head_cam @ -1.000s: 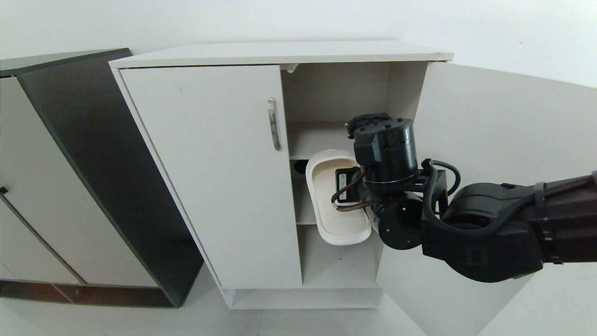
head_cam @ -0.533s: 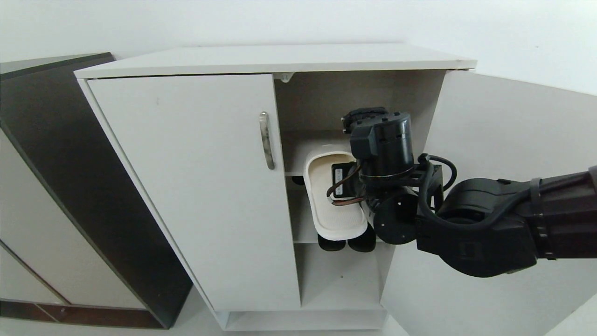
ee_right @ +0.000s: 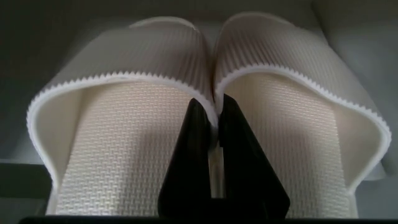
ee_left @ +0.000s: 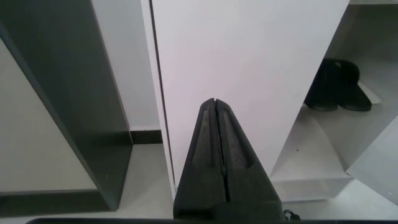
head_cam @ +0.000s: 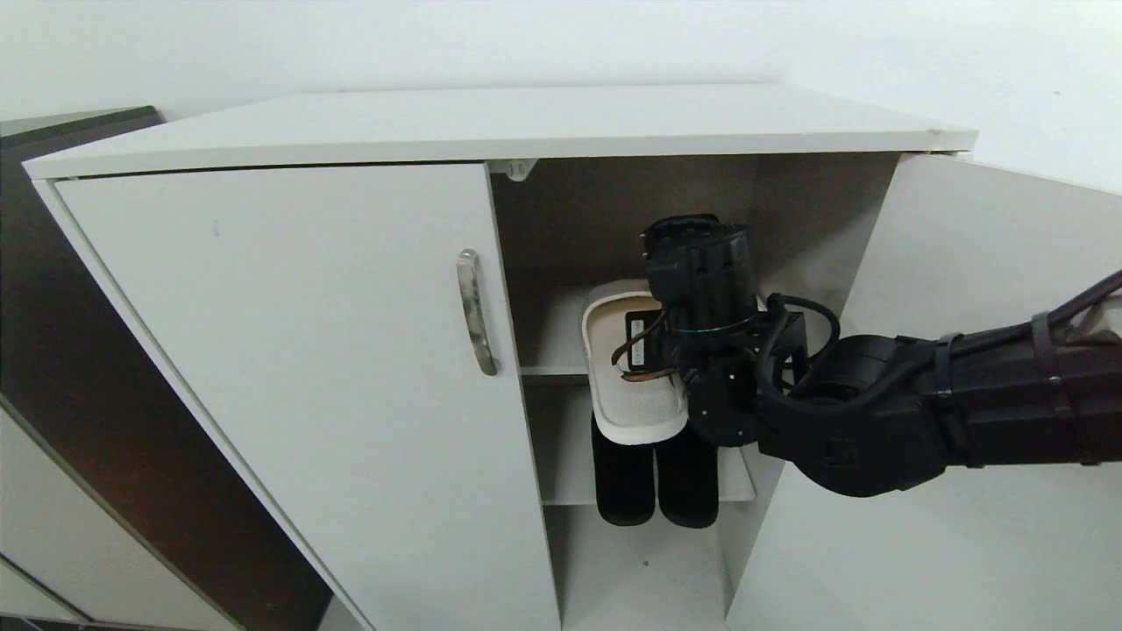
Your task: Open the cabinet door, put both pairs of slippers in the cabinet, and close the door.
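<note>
The right arm [head_cam: 920, 412] stretches in level from the right, its wrist turned into the open right half of the white wooden cabinet [head_cam: 491, 123], past the open right door [head_cam: 964, 350]. The right gripper [ee_right: 216, 124] has its black fingers [ee_right: 196, 143] drawn narrow, pinching together the two inner side walls of the pair of cream ribbed foam slippers [head_cam: 635, 386]. The slippers hang at the front edge of the upper shelf [head_cam: 548, 342], toes pointing inward. I cannot tell whether they touch it. Just below them the pair of black slippers [head_cam: 657, 482] lies on the middle shelf [head_cam: 561, 473], heels jutting over its front edge. The left gripper [ee_left: 214, 109] points at the closed left door [head_cam: 289, 350], fingers pressed together with nothing between them.
</note>
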